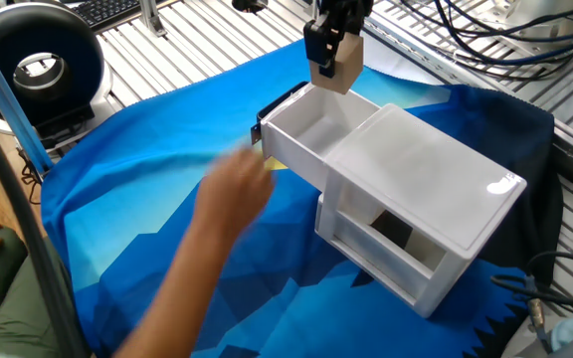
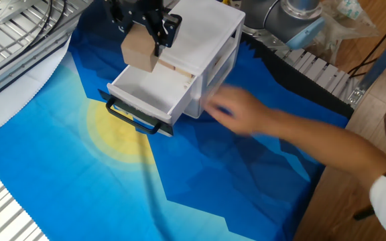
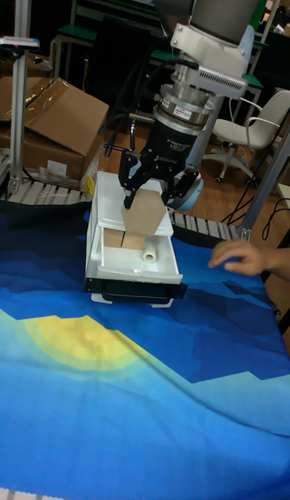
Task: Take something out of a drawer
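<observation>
We are gripping the wooden cube between our gripper's closed-in fingers, holding it directly above the open drawer. It is probably hanging clear of the rim, though the person's hand is blurring nearby.

A cardboard box on the left, a white office chair behind — wooden floor.

A blue cloth with a yellow sun patch covers the table, and the white drawer unit sits directly on it, top drawer pulled open.
</observation>
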